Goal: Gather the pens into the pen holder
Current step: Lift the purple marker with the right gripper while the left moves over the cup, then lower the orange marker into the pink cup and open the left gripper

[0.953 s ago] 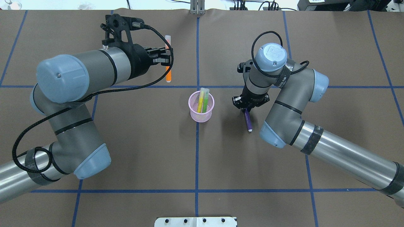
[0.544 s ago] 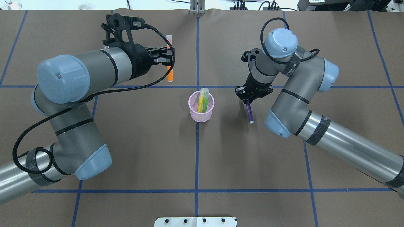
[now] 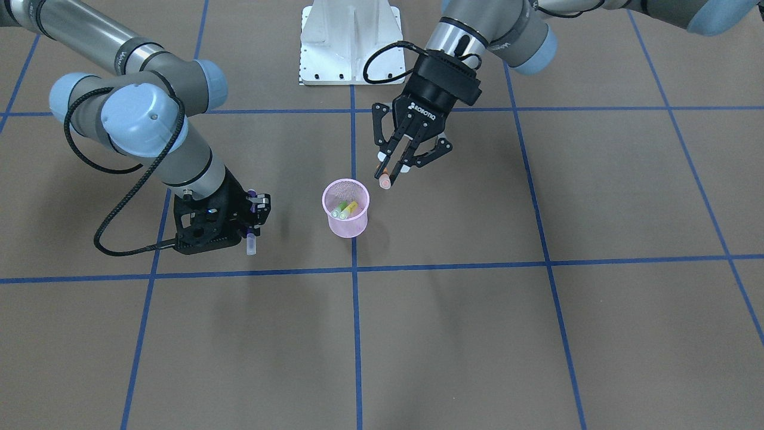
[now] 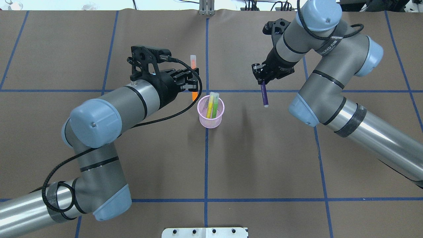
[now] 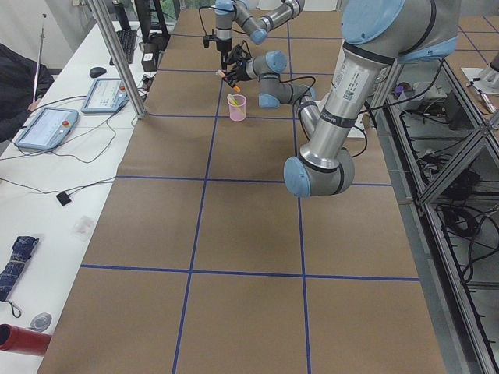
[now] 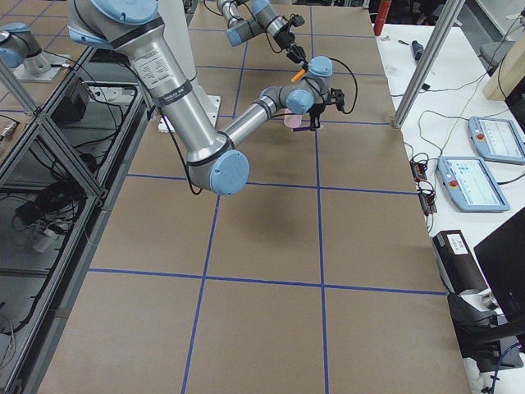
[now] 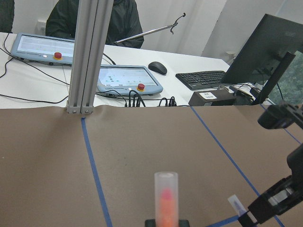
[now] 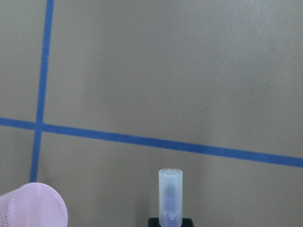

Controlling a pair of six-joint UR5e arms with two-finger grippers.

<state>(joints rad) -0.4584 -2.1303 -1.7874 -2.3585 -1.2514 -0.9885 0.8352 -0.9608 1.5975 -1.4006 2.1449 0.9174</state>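
While the left gripper (image 4: 193, 82) pinches the orange pen (image 4: 194, 96) just beside the pink mesh pen holder (image 4: 210, 123), the right gripper (image 4: 263, 76) pinches the purple pen (image 4: 264, 96).

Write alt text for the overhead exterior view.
A pink mesh pen holder at centre frame holds a yellow pen and a green pen. The left pincer grips an orange pen close beside the holder's rim. The right pincer grips a purple pen farther off on the other side.
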